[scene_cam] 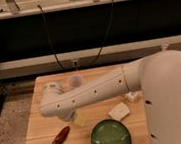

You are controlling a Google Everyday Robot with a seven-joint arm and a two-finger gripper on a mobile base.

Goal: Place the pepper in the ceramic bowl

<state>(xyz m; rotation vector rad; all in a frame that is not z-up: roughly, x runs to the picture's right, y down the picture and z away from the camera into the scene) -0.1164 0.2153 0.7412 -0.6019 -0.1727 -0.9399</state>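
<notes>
We see a smooth, glossy off-white tubular arm (94, 92) running from 3 o'clock toward 9 o'clock. A row of small dark round dots, like screw holes, is spaced along its side. At the 9 o'clock end it finishes in a rounded white joint cap (51, 90) with a greyish ring. At 3 o'clock a faint seam joins it to a big, bulging white body shell (174, 100), which carries a few small dark marks. The two-finger gripper is hidden from us behind the arm, jaws spread wide.
</notes>
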